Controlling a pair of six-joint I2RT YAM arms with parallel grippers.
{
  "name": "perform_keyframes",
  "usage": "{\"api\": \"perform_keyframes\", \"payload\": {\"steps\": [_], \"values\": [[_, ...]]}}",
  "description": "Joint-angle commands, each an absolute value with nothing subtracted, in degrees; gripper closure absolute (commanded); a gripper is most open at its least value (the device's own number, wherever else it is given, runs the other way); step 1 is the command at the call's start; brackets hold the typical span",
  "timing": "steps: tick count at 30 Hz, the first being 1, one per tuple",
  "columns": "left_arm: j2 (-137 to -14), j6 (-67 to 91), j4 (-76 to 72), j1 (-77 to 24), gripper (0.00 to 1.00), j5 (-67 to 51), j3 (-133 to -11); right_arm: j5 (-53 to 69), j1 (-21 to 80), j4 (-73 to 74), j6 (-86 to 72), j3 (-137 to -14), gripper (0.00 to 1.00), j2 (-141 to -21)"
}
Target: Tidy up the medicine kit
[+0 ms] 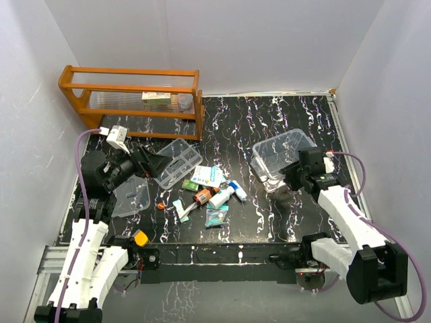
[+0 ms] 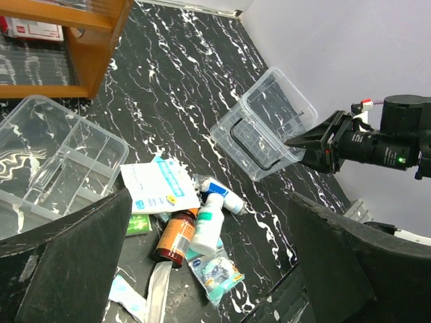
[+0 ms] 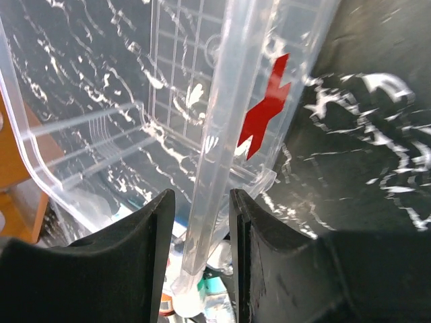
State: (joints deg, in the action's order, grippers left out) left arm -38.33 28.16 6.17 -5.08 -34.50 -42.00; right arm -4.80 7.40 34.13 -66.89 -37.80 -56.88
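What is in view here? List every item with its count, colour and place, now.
clear plastic box with red mark: one, clear, right of centre, tilted
clear divided tray insert: one, clear, left of centre, in front of the rack
flat clear lid: one, clear, near left
orange wooden rack: one, orange, far left corner
small white carton: one, white, inside the rack
white flat packet: one, white and blue, centre pile
brown bottle: one, brown, centre pile
white bottle: one, white, beside the brown bottle
left gripper: one, black, open, by the tray
right gripper: one, black, closed on the box's wall
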Motion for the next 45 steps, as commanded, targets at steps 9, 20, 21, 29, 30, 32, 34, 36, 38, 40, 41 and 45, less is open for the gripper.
{"api": "perform_keyframes", "payload": {"steps": [9, 20, 21, 29, 30, 32, 34, 36, 38, 40, 41, 45], "values": [[-40.1, 28.8, 8.5, -5.2, 0.01, -31.8, -42.1, -11.3, 22.4, 21.1, -78.6, -44.7, 0.60, -68.8], [-42.8, 28.7, 9.8, -5.2, 0.01, -33.3, -41.5, -11.3, 22.9, 17.5, -73.3, -49.2, 0.44, -72.3], [-43.4, 28.3, 10.5, -5.2, 0.02, -33.4, -41.5, -11.5, 22.9, 17.8, -73.0, -49.1, 0.44, -71.6], [-48.4, 26.1, 10.5, -6.1, 0.08, -38.6, -38.9, -4.3, 22.9, 16.4, -55.5, -46.8, 0.37, -61.9], [-49.0, 26.1, 10.0, -6.9, 0.08, -38.6, -38.5, -1.4, 22.9, 15.5, -53.1, -46.2, 0.37, -60.9], [-50.5, 26.1, 9.3, -9.1, 0.09, -36.9, -38.0, 4.6, 22.9, 14.2, -48.4, -45.6, 0.38, -59.5], [-52.2, 26.1, 8.7, -12.0, 0.11, -34.4, -38.0, 9.3, 23.4, 14.4, -45.2, -45.5, 0.38, -59.0], [-54.1, 26.0, 8.1, -14.5, 0.13, -31.1, -38.4, 9.7, 25.0, 17.4, -44.3, -46.0, 0.39, -59.1], [-55.7, 26.7, 6.9, -15.6, 0.13, -28.5, -38.6, 7.8, 28.7, 19.5, -44.7, -46.1, 0.39, -59.2], [-56.9, 28.1, 5.4, -15.6, 0.14, -26.7, -38.6, 5.0, 32.7, 19.9, -46.1, -45.3, 0.40, -59.2], [-57.1, 28.5, 4.8, -15.6, 0.14, -25.9, -38.7, 2.6, 34.9, 19.8, -47.2, -45.0, 0.40, -59.3], [-56.4, 28.6, 4.5, -15.7, 0.14, -22.6, -39.4, -4.5, 42.6, 19.7, -53.9, -43.9, 0.42, -62.8]]}}
